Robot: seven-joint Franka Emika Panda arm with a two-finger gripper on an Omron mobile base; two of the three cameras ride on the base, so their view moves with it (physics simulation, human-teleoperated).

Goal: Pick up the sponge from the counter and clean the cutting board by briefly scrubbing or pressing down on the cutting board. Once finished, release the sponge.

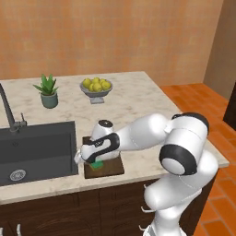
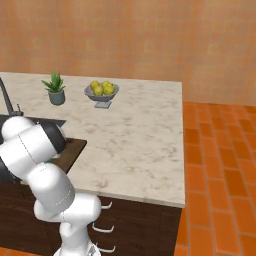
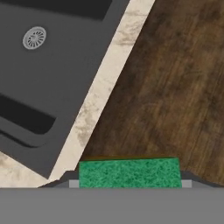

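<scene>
The green sponge (image 3: 130, 173) sits between my two fingertips (image 3: 70, 178), and my gripper (image 3: 130, 183) is shut on it. In the left base view the sponge (image 1: 97, 164) is down on the dark brown cutting board (image 1: 110, 168), near its left edge, with the gripper (image 1: 90, 161) directly over it. The board (image 3: 175, 87) spreads ahead of the hand as wood grain. A corner of the cutting board (image 2: 74, 148) pokes out from behind my arm in the right base view. The beige marble counter (image 1: 133, 106) carries the board.
The dark grey sink (image 1: 37, 150) lies just left of the board, separated by a thin counter strip (image 3: 105, 83); its faucet (image 1: 9, 110) stands behind. A potted plant (image 1: 48, 91) and a bowl of lemons (image 1: 96, 87) stand at the back. The counter's front edge is close.
</scene>
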